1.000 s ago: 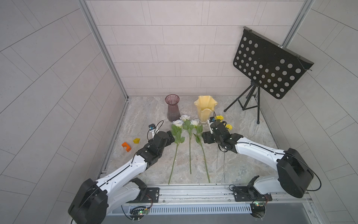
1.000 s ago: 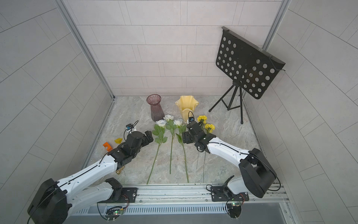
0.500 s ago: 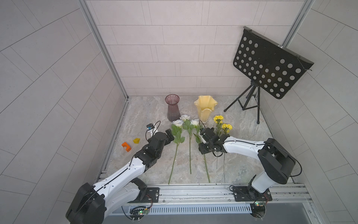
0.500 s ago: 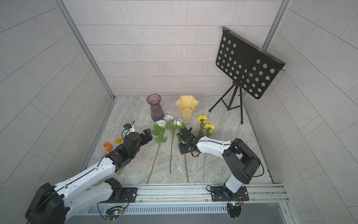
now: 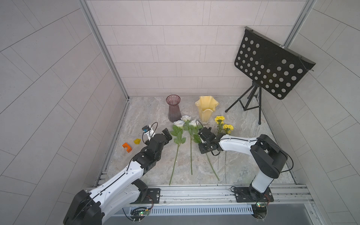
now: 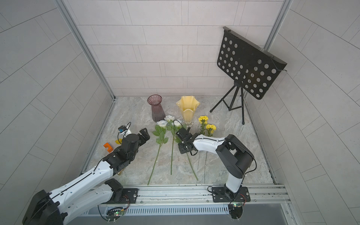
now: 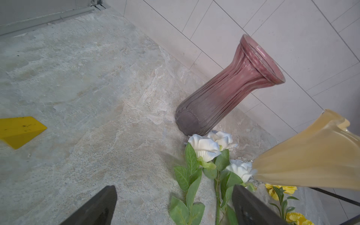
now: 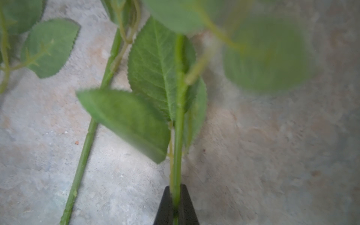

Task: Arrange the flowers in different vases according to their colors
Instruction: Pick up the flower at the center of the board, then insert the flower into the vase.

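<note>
Within the last second the right gripper (image 8: 176, 196) had closed from a wide opening, and its two black jaws now pinched the thin green stem (image 8: 179, 136) of the white rose with broad green leaves (image 5: 193, 123), the one lying furthest to 3 o'clock of the three. The grip sat just below the leaves. The rose seemed to lie yet on the marble-patterned table (image 5: 148, 109), its bloom pointing to 12 o'clock.

The other two white roses (image 5: 178, 123) lay beside it toward 9 o'clock, and the two frilly yellow blooms (image 5: 219, 118) toward 3 o'clock, untouched. The left gripper (image 5: 167, 134) hovered wide open and empty at 9 o'clock of the roses. The dark purple ribbed glass vase (image 5: 174, 109) and the pale yellow wavy-rimmed vase (image 5: 206, 109) stood at 12 o'clock, both empty.

So the grasp looked finished. I judged the next step to be lifting this rose toward one vase, probably the purple one.
</note>
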Action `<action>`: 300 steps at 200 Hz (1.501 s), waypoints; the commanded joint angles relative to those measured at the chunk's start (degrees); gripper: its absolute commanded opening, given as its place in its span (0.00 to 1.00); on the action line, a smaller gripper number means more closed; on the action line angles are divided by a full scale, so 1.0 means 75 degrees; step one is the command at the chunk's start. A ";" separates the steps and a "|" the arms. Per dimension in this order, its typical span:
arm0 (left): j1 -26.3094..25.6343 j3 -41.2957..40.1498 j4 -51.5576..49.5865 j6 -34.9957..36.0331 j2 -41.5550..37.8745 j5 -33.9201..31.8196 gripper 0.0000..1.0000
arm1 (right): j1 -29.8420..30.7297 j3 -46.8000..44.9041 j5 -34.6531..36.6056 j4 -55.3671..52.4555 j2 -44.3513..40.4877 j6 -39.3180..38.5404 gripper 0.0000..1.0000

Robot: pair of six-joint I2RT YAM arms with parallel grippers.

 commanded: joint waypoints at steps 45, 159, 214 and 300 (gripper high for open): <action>-0.0025 -0.0546 -0.0143 -0.0580 -0.0539 -0.0961 1.00 | 0.0170 0.0061 0.0188 -0.0692 -0.1470 0.0252 0.00; -0.0080 0.0201 0.0943 0.2053 0.0774 0.2203 1.00 | 0.0192 0.0685 0.1536 0.0583 -0.4878 -0.0957 0.00; -0.0600 0.0481 0.2021 0.3157 0.1807 0.4349 1.00 | 0.0137 0.1439 0.4495 0.3666 -0.4323 -0.2342 0.00; -0.0914 0.0589 0.2167 0.3854 0.2229 0.4367 1.00 | -0.1986 0.4540 0.3969 0.4831 -0.1032 -0.2560 0.00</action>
